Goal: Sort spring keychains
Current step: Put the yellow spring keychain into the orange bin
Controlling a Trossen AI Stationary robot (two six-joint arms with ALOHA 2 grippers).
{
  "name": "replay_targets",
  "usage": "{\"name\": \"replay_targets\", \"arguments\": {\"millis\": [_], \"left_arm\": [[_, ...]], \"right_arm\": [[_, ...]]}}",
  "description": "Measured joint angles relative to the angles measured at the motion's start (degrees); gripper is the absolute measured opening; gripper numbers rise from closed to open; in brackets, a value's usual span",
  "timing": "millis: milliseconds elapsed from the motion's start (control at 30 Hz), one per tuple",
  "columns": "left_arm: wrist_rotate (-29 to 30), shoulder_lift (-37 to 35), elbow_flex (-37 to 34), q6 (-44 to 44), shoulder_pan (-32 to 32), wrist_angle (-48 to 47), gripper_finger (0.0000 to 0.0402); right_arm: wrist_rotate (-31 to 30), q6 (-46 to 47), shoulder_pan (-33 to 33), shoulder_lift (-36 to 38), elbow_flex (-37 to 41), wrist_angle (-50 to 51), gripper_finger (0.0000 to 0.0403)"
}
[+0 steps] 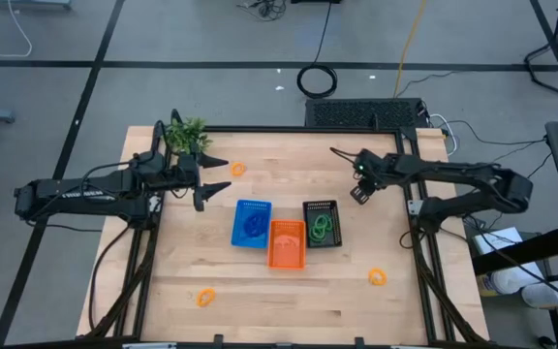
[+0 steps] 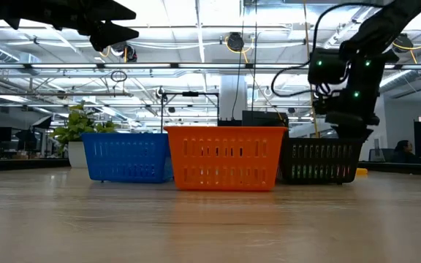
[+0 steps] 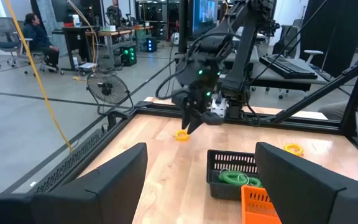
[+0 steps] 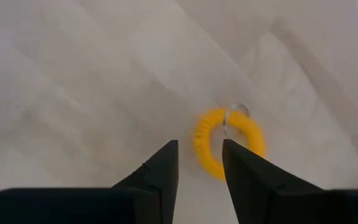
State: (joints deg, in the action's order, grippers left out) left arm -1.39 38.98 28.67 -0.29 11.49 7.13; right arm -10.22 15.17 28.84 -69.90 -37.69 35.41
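- From above I am seeing the right gripper (image 1: pixel 359 193) hovering beside the black basket (image 1: pixel 321 223); the keychain under it is hiding.
- Its wrist camera is showing me an orange keychain (image 4: pixel 229 142) just beyond narrowly parted, empty fingers (image 4: pixel 158 171).
- I am holding the left gripper (image 1: pixel 208 184) spread wide near the plant (image 1: pixel 186 134).

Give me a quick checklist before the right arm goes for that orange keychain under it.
1. Right gripper open: ok, a gap shows between its fingers.
2. Aim: not ok, the orange keychain lies a little to one side of the gap in the right wrist view.
3. Keychain free: ok, it lies alone on the table, nothing touching it.
4. Orange basket reachable: ok, it stands between the blue basket and the black basket.
5. Left gripper out of the way: ok, it is raised near the plant.
6. Height above the keychain: ok, the fingers are low, just above it.
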Motion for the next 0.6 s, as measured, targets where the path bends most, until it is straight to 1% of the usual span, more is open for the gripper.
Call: {"name": "replay_targets", "arguments": {"millis": [133,267,600], "left_arm": [[0.0,0.0,0.0,0.0,0.0,0.0,0.0308],[0.0,0.0,0.0,0.0,0.0,0.0,0.0308],[0.0,0.0,0.0,0.0,0.0,0.0,0.0308]], "right_arm": [[0.5,-0.3,1.6,-3.4,0.0,-0.3,0.0109],[3.6,-1.5,2.1,-6.1,0.0,-1.1,0.0109],[4.5,-2.9,3.3,-9.5,-0.2,-2.2,0.0107]]}}
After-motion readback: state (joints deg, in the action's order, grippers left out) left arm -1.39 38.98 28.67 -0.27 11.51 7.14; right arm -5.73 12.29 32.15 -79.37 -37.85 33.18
